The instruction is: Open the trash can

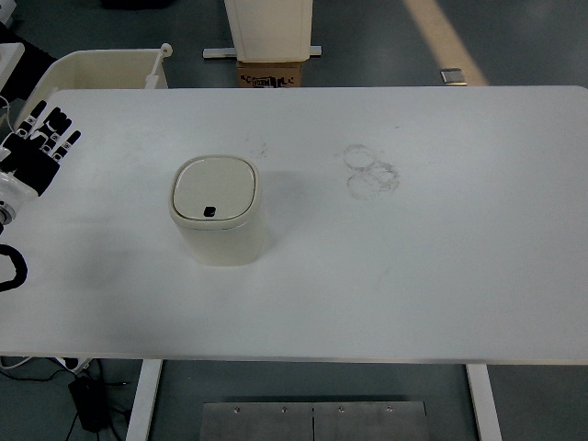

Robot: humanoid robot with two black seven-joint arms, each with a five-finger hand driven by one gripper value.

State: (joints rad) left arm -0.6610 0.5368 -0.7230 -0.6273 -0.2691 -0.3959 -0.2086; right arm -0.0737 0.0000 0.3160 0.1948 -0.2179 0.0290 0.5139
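A small cream trash can [218, 213] stands upright on the white table [413, 276], left of centre. Its rounded square lid lies flat and closed, with a small dark button [209, 212] near the front edge. My left hand [39, 147] hovers at the table's far left edge, well to the left of the can and apart from it. The black and white fingers [53, 130] are stretched out and hold nothing. The right arm does not show.
A cream bin [101, 69] sits on the floor behind the table's left corner. A white pedestal over a cardboard box [272, 72] stands behind the far edge. Faint ring marks [370, 170] stain the tabletop right of the can. A black cable loop [13, 268] lies at the left edge.
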